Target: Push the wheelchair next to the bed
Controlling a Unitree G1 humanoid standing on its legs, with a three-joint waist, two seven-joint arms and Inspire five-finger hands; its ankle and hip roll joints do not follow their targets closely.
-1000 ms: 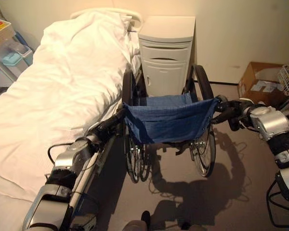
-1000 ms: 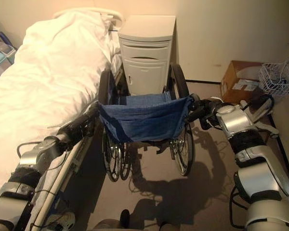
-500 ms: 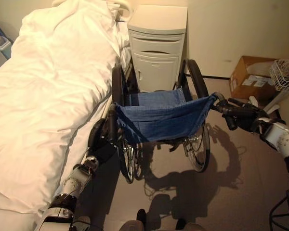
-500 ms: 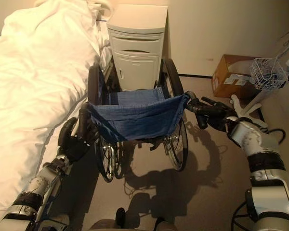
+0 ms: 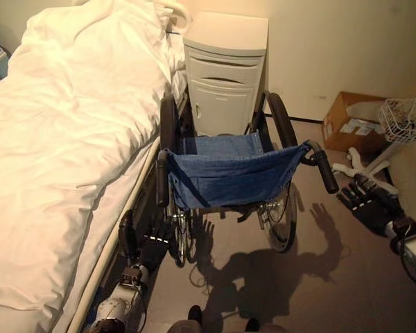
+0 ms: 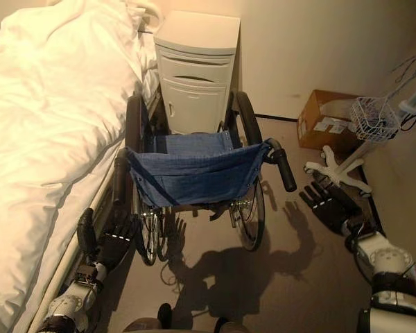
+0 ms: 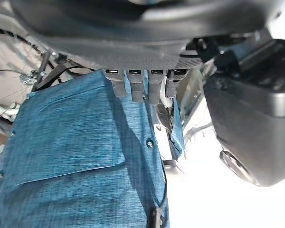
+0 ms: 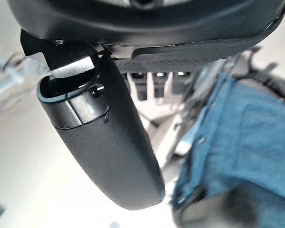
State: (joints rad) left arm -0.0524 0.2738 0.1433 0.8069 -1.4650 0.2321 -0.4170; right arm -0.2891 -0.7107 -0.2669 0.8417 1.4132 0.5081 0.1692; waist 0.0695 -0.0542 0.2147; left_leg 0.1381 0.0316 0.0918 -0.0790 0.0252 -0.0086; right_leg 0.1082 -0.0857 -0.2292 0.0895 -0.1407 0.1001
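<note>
The wheelchair (image 5: 229, 173), with a blue cloth back, stands alongside the white bed (image 5: 62, 139), its front against the cabinet. My left hand (image 5: 151, 244) hangs open low beside the left wheel, below the left push handle (image 5: 161, 179) and apart from it. My right hand (image 5: 369, 205) is open with straight fingers, spread above the floor to the right of the right push handle (image 5: 326, 170), not touching it. The left wrist view looks past straight fingers (image 7: 135, 85) onto the blue cloth (image 7: 76, 156). In the right wrist view the blue cloth (image 8: 247, 137) lies beyond the thumb (image 8: 109, 142).
A pale bedside cabinet (image 5: 225, 73) stands against the wall ahead of the wheelchair. At the right are a cardboard box (image 5: 350, 125) and a white wire basket (image 5: 402, 121) on a stand with a star base (image 5: 360, 166). Bare floor lies behind the wheelchair.
Both hands have let go of the push handles and dropped back, the left down beside the wheel, the right out to the right. The wheelchair stays by the bed; the camera shifted.
</note>
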